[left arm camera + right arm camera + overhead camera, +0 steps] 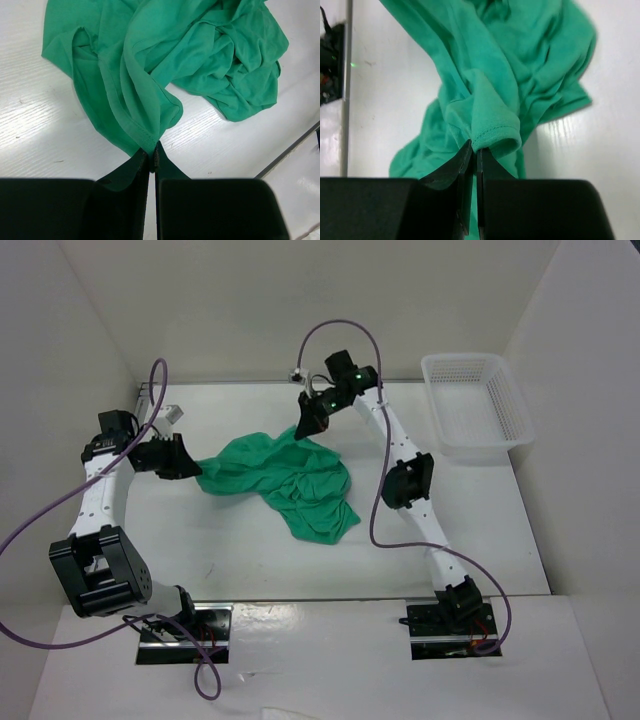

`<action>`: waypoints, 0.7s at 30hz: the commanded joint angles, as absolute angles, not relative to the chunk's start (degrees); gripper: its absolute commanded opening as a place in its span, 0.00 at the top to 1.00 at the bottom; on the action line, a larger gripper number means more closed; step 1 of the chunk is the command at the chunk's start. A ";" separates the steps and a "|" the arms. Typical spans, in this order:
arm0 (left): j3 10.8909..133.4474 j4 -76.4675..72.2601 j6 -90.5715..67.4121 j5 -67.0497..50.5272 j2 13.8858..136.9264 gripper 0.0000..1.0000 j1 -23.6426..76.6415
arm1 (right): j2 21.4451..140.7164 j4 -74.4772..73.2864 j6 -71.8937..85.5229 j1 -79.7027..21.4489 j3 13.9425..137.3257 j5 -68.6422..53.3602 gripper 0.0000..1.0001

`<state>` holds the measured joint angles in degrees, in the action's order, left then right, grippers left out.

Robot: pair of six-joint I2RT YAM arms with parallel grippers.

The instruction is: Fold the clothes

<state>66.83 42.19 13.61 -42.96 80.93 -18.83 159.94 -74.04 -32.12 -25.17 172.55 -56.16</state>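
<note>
The step in hand is the opening spread: the green T-shirt (290, 485) lies bunched and creased in the middle of the white counter (250, 560), not yet flat, so no fold has begun. The left claw (188, 462) is pinched shut on a stitched hem at the shirt's left end, and the right claw (308, 426) is likewise closed on a rolled hem edge at its far side; each wrist view shows cloth caught between nearly touching jaws. By my judgement, the next move calls for lifting and drawing the two held edges apart, so the cloth opens out and can be laid smooth. A white mesh basket (478, 400) sits well apart at the far right, out of the way. The right arm's purple cable (375, 520) loops near the shirt's right edge and might brush it.
</note>
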 commanded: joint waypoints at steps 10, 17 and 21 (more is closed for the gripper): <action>69.33 42.80 15.39 -44.12 75.77 0.88 -15.82 | 143.63 -74.44 -24.35 -23.29 172.72 -49.94 0.93; 77.58 44.64 13.80 -43.51 73.92 0.88 -15.21 | 135.19 -74.44 -23.82 -23.29 170.86 -40.63 0.91; 83.92 46.14 12.66 -44.03 73.30 0.88 -15.21 | 131.40 -74.44 -23.82 -22.68 168.06 -36.30 0.91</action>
<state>79.26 45.19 13.30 -42.44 75.83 -15.35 137.91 -74.22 -24.84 -23.18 169.16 -40.77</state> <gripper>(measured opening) 0.123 0.104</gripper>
